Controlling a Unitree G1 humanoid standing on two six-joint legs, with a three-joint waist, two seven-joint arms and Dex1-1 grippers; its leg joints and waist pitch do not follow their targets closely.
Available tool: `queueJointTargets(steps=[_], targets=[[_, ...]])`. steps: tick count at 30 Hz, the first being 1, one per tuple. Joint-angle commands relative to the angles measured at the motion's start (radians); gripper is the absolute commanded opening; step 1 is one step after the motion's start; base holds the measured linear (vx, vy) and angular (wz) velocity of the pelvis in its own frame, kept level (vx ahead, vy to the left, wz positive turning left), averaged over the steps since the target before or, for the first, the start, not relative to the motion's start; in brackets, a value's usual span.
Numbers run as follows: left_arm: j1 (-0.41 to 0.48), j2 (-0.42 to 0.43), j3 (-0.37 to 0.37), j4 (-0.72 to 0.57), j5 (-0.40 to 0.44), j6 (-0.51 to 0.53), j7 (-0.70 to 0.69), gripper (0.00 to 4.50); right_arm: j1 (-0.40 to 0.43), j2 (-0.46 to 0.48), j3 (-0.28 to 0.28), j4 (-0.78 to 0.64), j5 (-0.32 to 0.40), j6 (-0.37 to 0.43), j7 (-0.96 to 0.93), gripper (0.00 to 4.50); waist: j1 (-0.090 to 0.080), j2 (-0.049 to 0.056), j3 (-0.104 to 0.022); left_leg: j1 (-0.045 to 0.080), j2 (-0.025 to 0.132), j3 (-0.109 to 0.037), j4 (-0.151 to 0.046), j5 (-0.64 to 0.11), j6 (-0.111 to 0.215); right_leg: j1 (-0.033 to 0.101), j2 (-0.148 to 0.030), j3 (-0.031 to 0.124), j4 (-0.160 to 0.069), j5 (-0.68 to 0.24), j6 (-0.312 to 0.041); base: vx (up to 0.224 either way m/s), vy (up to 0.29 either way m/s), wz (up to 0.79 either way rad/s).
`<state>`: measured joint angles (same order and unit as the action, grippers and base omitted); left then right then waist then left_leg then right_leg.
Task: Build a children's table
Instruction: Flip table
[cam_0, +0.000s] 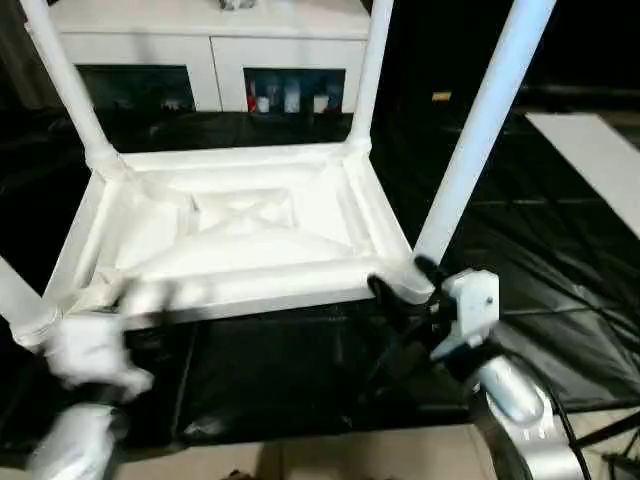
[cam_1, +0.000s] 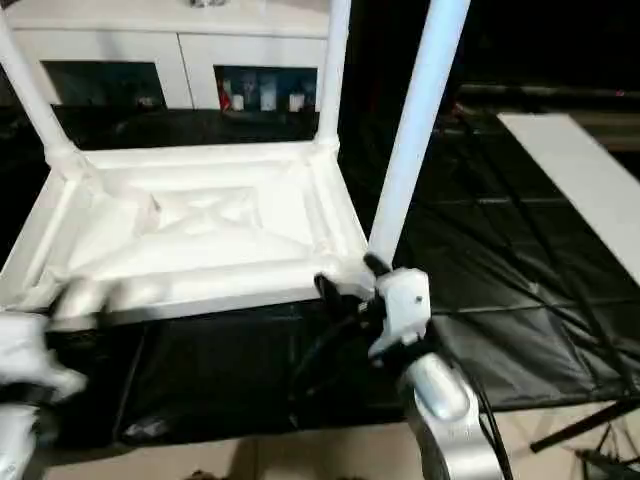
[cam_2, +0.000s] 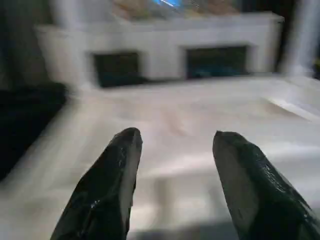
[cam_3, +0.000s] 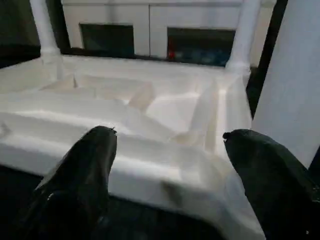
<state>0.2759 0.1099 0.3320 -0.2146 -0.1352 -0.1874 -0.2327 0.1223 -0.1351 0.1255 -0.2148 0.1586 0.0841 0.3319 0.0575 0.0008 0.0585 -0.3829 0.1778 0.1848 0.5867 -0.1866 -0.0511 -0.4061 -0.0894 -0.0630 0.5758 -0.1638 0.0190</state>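
Left eye view: right gripper (cam_0: 400, 285) spread at upturned tabletop (cam_0: 240, 225) lower-right corner; left gripper (cam_2: 175, 165) spread, lower left.

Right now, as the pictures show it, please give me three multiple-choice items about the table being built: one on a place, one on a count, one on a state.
1. Where does the right gripper stand?
A. at the tabletop's near right corner
B. on the cabinet
C. at the far left leg

2. How many legs stand up from the tabletop?
A. one
B. two
C. four

3. How is the left gripper?
A. shut on a leg
B. open
C. shut on nothing

Answers: 1 A, its black fingers sit by the near right leg. 2 C, one leg rises at each corner socket. 3 B, a wide gap shows between its fingers.
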Motion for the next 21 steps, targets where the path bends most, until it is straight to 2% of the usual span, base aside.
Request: queueJointTargets(steps=[1,3,5,8,9,10,11,12,14,15,16,19,21], targets=[[0.001,-0.003,0.045,-0.032,-0.016,-0.042,0.046,2.64,0.009,-0.008,-0.009,-0.016,0.004,0.004,-0.004,3.91,0.0,0.006,-0.023,0.017,0.049,-0.036,-0.101,-0.535,-0.015,0.01,-0.042,0.043,-0.095,-0.486,-0.051,0.0,0.0,0.0],[0.008,-0.001,0.075,-0.062,0.025,-0.069,0.11,2.64,0.019,-0.013,-0.009,-0.018,0.004,0.006,-0.005,3.91,-0.001,0.005,-0.022,0.016,0.05,-0.037,-0.102,-0.522,-0.013,0.011,-0.042,0.043,-0.095,-0.493,-0.044,0.0,0.0,0.0],[0.013,-0.004,0.086,-0.078,0.066,-0.086,0.142,2.94,0.017,-0.013,-0.01,-0.018,0.001,0.009,-0.003,3.91,-0.001,0.007,-0.02,0.017,0.051,-0.039,-0.103,-0.523,-0.016,0.009,-0.042,0.044,-0.097,-0.499,-0.039,0.0,0.0,0.0],[-0.005,-0.015,0.13,-0.1,0.134,-0.095,0.22,3.13,-0.011,-0.014,-0.022,0.001,0.002,0.01,-0.001,3.91,-0.004,-0.008,-0.026,0.015,0.051,-0.039,-0.1,-0.504,-0.018,0.014,-0.042,0.043,-0.094,-0.494,-0.033,0.0,0.0,0.0],[-0.005,-0.015,0.13,-0.1,0.134,-0.095,0.22,3.28,-0.011,-0.014,-0.022,0.001,0.002,0.01,-0.001,3.91,-0.003,-0.004,-0.026,0.016,0.051,-0.04,-0.1,-0.502,-0.019,0.013,-0.044,0.043,-0.092,-0.495,-0.033,0.0,0.0,0.0],[-0.018,-0.017,0.146,-0.098,0.145,-0.097,0.241,3.39,-0.023,-0.014,-0.024,0.01,0.004,0.01,0.0,3.91,-0.004,-0.012,-0.026,0.016,0.05,-0.039,-0.099,-0.5,-0.017,0.011,-0.043,0.044,-0.095,-0.496,-0.032,0.0,0.0,0.0],[-0.025,-0.017,0.154,-0.1,0.15,-0.094,0.254,3.43,-0.031,-0.014,-0.025,0.017,0.005,0.009,0.001,3.91,-0.003,-0.006,-0.026,0.017,0.05,-0.041,-0.1,-0.504,-0.022,0.012,-0.043,0.043,-0.093,-0.493,-0.033,0.0,0.0,0.0],[-0.031,-0.018,0.163,-0.102,0.147,-0.086,0.268,3.48,-0.037,-0.015,-0.022,0.023,0.005,0.007,0.005,3.91,-0.002,-0.009,-0.029,0.018,0.051,-0.041,-0.099,-0.501,-0.023,0.012,-0.043,0.043,-0.092,-0.484,-0.034,0.0,0.0,0.0],[-0.042,-0.016,0.181,-0.1,0.125,-0.07,0.287,3.59,-0.045,-0.017,-0.017,0.03,0.003,0.005,0.01,3.91,-0.002,-0.008,-0.029,0.017,0.051,-0.041,-0.1,-0.498,-0.028,0.013,-0.041,0.043,-0.086,-0.438,-0.05,0.0,0.0,0.0],[-0.052,-0.009,0.194,-0.096,0.113,-0.059,0.299,3.84,-0.046,-0.017,-0.015,0.031,0.003,0.005,0.01,3.91,-0.001,-0.008,-0.028,0.017,0.051,-0.041,-0.101,-0.5,-0.028,0.013,-0.041,0.044,-0.087,-0.43,-0.052,0.0,0.0,0.0],[-0.066,0.002,0.207,-0.09,0.101,-0.044,0.311,3.84,-0.047,-0.015,-0.014,0.031,0.003,0.006,0.008,3.91,0.001,-0.011,-0.027,0.018,0.051,-0.04,-0.1,-0.505,-0.028,0.012,-0.041,0.044,-0.086,-0.424,-0.054,0.0,0.0,0.0],[-0.102,0.032,0.223,-0.075,0.081,-0.025,0.313,4.11,-0.047,-0.011,-0.012,0.031,0.004,0.007,0.007,3.91,0.005,-0.008,-0.03,0.019,0.05,-0.042,-0.1,-0.497,-0.028,0.014,-0.041,0.044,-0.082,-0.405,-0.06,0.0,0.0,0.0],[-0.147,0.076,0.209,-0.054,0.019,-0.013,0.249,4.24,-0.047,-0.004,-0.006,0.034,0.004,0.008,0.006,3.91,0.008,-0.005,-0.03,0.02,0.047,-0.041,-0.099,-0.494,-0.028,0.012,-0.039,0.045,-0.081,-0.391,-0.064,0.0,0.0,0.0]])
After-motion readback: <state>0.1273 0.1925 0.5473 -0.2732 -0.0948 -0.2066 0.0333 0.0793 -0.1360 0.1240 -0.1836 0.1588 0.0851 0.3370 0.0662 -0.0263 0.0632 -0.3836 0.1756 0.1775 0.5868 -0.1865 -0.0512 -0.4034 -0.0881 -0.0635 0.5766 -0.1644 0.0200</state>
